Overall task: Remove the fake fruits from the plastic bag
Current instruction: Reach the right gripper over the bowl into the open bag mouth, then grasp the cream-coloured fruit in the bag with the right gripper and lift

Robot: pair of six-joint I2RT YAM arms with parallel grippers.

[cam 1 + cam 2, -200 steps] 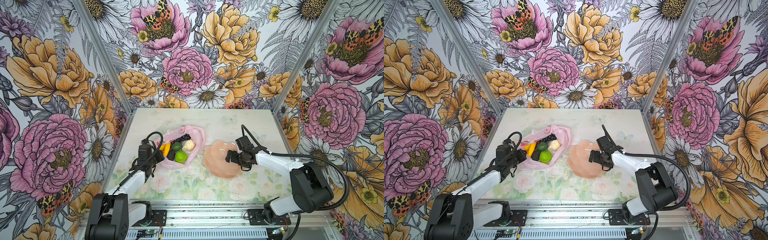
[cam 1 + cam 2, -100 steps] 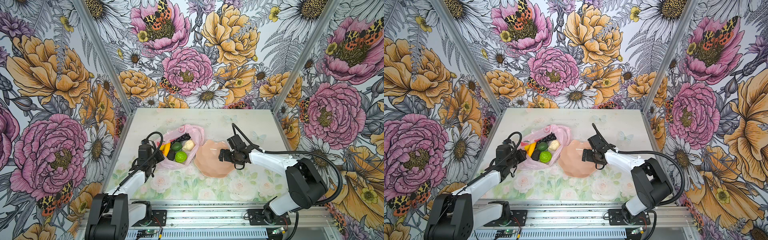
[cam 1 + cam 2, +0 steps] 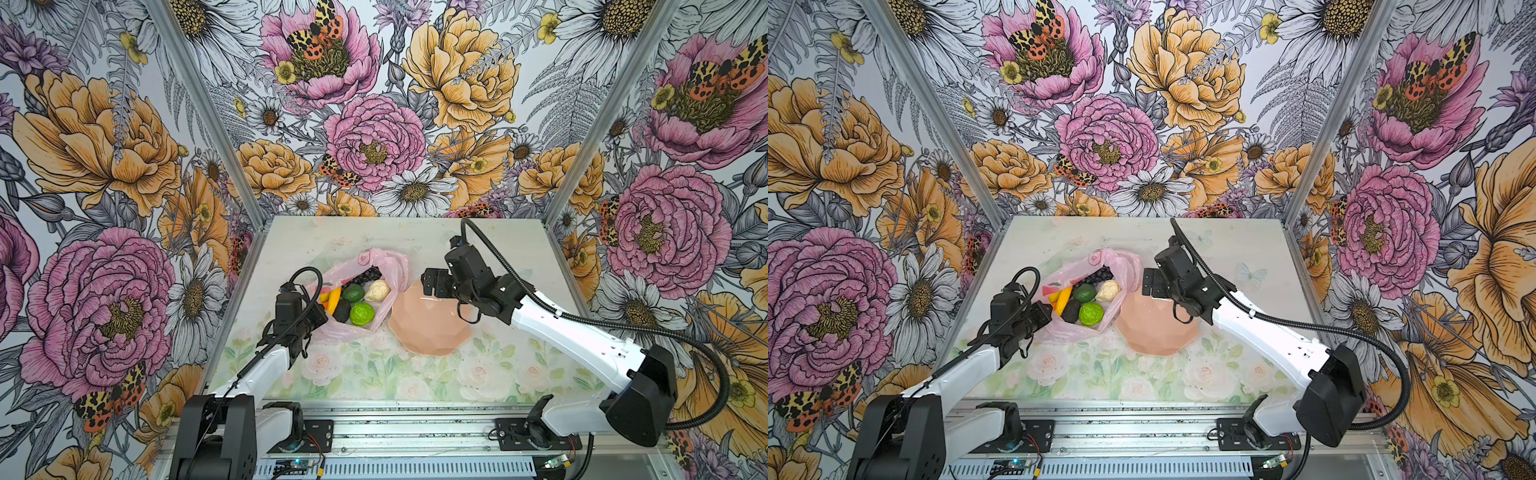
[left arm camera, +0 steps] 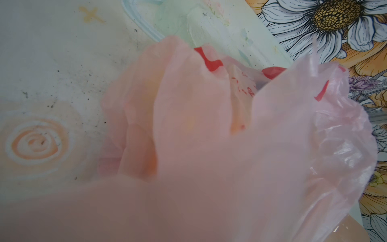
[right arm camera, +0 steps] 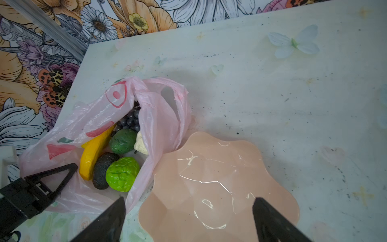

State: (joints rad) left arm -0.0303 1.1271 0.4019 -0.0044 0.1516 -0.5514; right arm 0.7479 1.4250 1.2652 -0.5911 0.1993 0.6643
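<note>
Right gripper (image 5: 189, 200): fingers spread wide, empty, above peach dish (image 5: 219, 188). Left gripper (image 3: 319, 316): fingers pinched on rim of plastic bag (image 5: 159, 117), which touches the dish. Bag mouth gapes upward, fake fruits (image 5: 122, 174) inside. The banana (image 5: 94, 155) has its long axis running from left fingers toward grape bunch (image 5: 129, 121).

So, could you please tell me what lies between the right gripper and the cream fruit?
The peach dish's rim and the plastic bag's pink side fold lie there, seen in the right wrist view.
</note>
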